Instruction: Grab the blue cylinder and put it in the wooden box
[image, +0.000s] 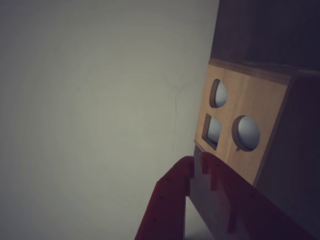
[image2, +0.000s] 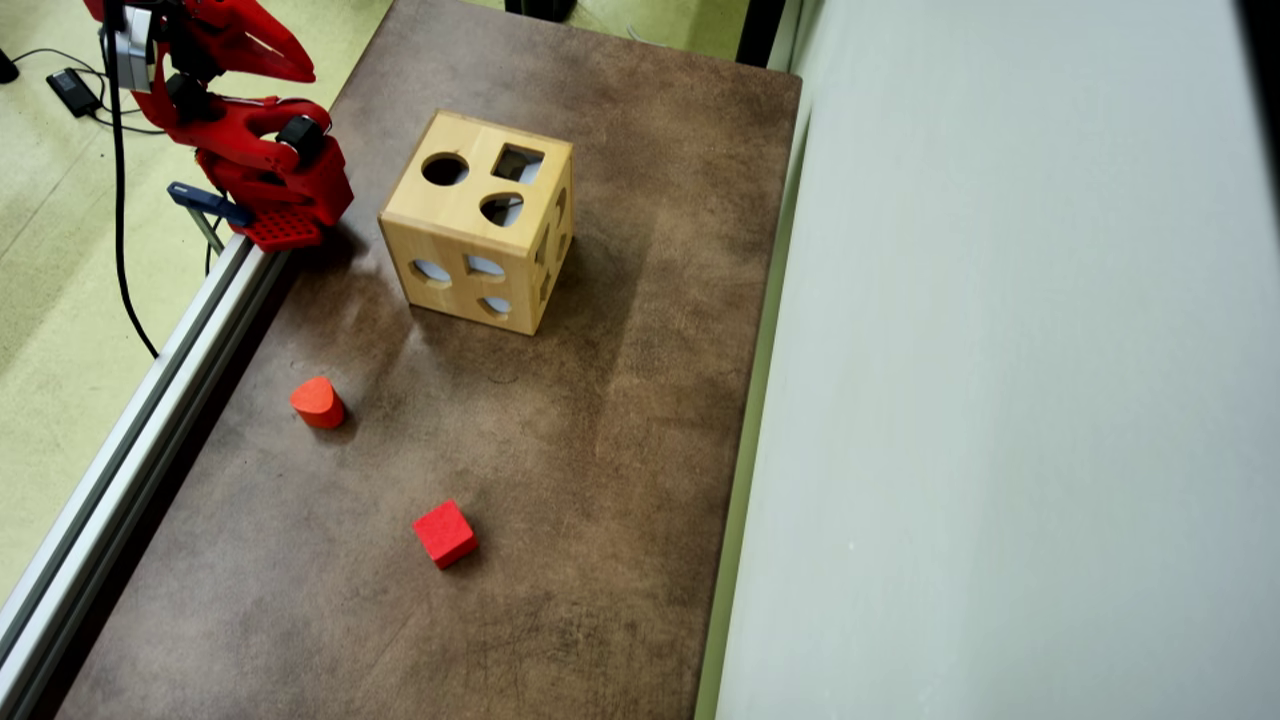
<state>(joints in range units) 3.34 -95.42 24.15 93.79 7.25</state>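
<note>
Red hand (image: 197, 167) fills the near wrist view, fingers close together with nothing between them. Just beyond stands one wooden box (image2: 478, 235), light wood with round, square and rounded holes, rear-centre on the brown worktop (image2: 600, 450). No blue cylinder visible. One red cube (image2: 445, 533) and one orange-red rounded block (image2: 318, 402) lie nearer, well apart.

Overhead: wooden box (image2: 478, 235) rear-centre on the table (image2: 620, 420) — cube (image2: 444, 533) nearest, rounded block (image2: 318, 402) left.
</note>
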